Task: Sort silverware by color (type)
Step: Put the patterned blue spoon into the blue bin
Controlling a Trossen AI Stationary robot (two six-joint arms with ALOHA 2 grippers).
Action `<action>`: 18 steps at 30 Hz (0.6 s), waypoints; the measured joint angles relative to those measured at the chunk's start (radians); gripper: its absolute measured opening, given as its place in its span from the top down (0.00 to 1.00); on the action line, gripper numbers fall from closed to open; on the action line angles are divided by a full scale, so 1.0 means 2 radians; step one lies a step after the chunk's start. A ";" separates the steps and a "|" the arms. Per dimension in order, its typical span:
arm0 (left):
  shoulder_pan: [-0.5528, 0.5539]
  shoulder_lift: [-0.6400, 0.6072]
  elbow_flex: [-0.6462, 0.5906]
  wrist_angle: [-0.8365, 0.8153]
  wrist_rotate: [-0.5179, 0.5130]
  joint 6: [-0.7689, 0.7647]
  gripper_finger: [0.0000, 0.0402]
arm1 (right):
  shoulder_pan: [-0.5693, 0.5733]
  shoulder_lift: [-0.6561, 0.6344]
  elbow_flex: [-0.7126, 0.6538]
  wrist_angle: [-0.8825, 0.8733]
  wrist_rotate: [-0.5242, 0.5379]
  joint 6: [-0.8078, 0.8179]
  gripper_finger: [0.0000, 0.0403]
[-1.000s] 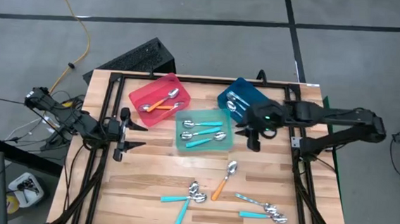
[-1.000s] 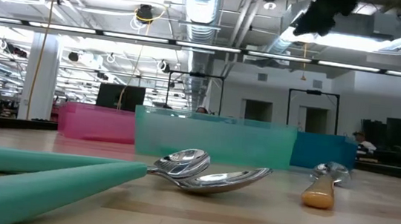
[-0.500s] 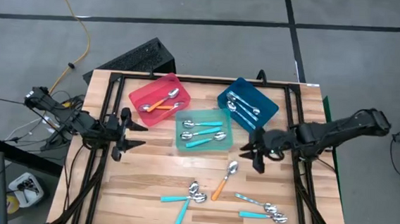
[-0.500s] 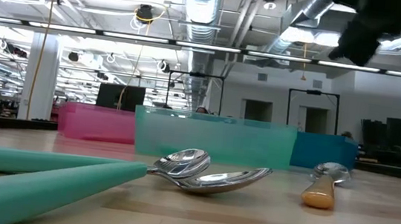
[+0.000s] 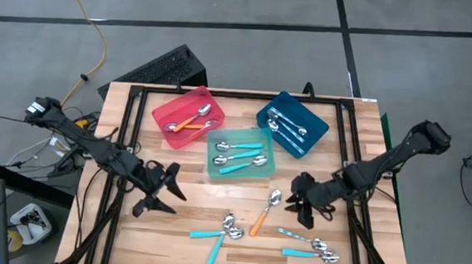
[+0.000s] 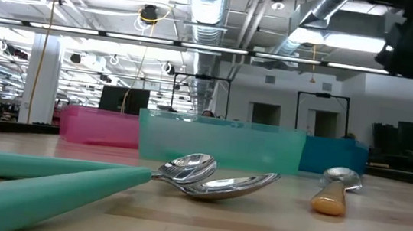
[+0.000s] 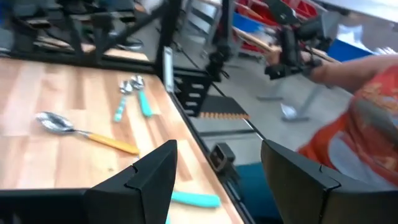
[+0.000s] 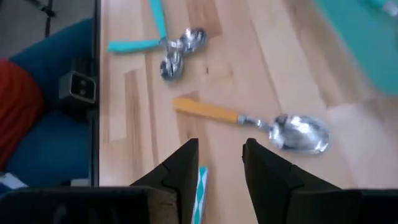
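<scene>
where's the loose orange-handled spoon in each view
high view: orange-handled spoon lies on the bare table in front of the teal tray.
low view: at right, bowl toward the blue tray.
left wrist view: beyond the left gripper, on the wood.
right wrist view: just past the right gripper, lying crosswise.
shared landmark: the teal tray.

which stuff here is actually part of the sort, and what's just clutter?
Part of the job:
- loose spoons on the table: orange-handled spoon, teal-handled pair, pale-handled spoon and the teal-handled one beside it
- spoons already in the red tray, teal tray and blue tray
- left gripper, right gripper

Just lying about:
- black box behind the table
- yellow cable on the floor
</scene>
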 joint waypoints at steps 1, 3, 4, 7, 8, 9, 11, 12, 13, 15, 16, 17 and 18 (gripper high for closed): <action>0.000 0.007 0.002 0.003 0.005 0.000 0.46 | 0.009 0.003 -0.001 -0.001 0.001 0.009 0.63; 0.000 0.014 0.002 -0.001 0.006 -0.007 0.46 | 0.024 0.014 0.000 0.012 0.011 0.028 0.63; 0.000 0.017 0.002 0.000 0.006 -0.012 0.46 | 0.033 0.019 0.000 0.014 0.016 0.039 0.63; 0.000 0.022 0.002 -0.003 0.006 -0.027 0.46 | 0.062 0.034 -0.001 0.020 0.032 0.073 0.63; 0.000 0.022 0.002 -0.003 0.006 -0.029 0.46 | 0.072 0.040 0.000 0.024 0.038 0.083 0.63; -0.001 0.022 0.002 -0.003 0.006 -0.030 0.46 | 0.082 0.047 0.000 0.023 0.043 0.091 0.63; -0.001 0.023 0.002 -0.003 0.006 -0.030 0.46 | 0.098 0.060 0.000 0.031 0.054 0.106 0.63; -0.001 0.023 0.002 -0.004 0.006 -0.030 0.46 | 0.104 0.066 0.000 0.034 0.058 0.113 0.63; -0.001 0.023 0.002 -0.004 0.006 -0.030 0.46 | 0.109 0.071 0.000 0.033 0.061 0.123 0.63; -0.001 0.023 0.002 -0.007 -0.002 -0.030 0.46 | 0.118 0.082 0.000 0.034 0.064 0.146 0.63; -0.001 0.023 0.002 -0.014 -0.008 -0.029 0.46 | 0.121 0.088 0.000 0.035 0.065 0.157 0.63; -0.001 0.023 0.002 -0.021 -0.014 -0.027 0.46 | 0.123 0.095 0.000 0.035 0.065 0.165 0.63; -0.001 0.023 0.002 -0.025 -0.020 -0.025 0.46 | 0.124 0.101 0.000 0.036 0.064 0.172 0.63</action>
